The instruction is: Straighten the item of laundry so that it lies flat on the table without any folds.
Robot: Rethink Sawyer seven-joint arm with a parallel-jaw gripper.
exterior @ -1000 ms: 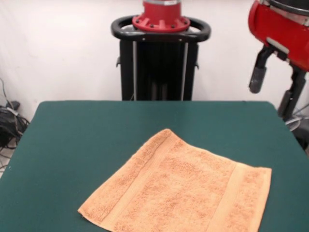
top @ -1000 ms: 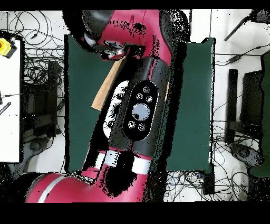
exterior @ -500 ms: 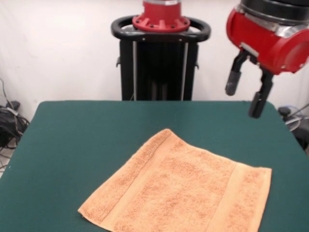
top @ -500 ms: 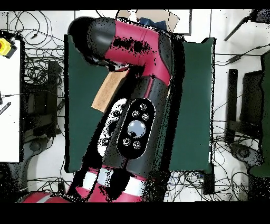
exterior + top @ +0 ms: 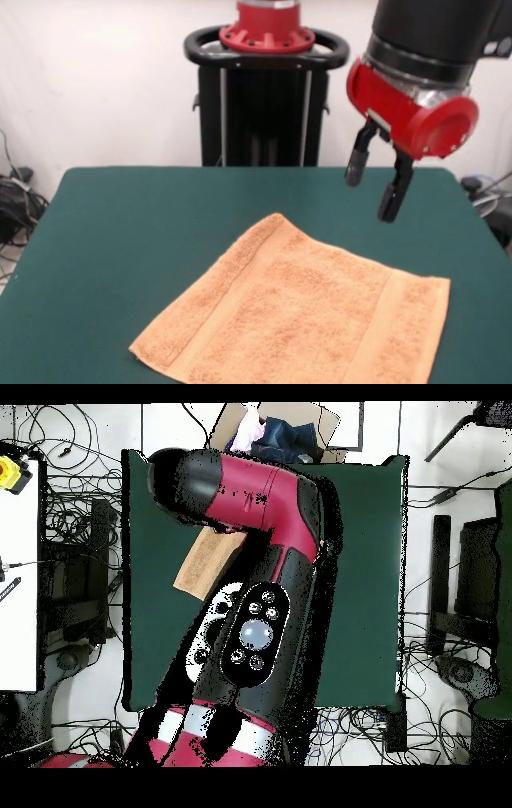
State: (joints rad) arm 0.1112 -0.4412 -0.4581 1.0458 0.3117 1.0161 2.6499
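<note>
1. One towel is seen spread on the green table, toward its front edge, below and left of the gripper.
2. The gripper is held in the air above the table, clear of the towel, fingers apart and empty.
3. One towel, one gripper, one table are counted.

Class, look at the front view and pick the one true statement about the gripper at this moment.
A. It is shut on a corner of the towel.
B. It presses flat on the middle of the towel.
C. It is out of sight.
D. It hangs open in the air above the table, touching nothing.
D: the gripper has its two fingers spread apart, above the table and clear of the towel.
</note>
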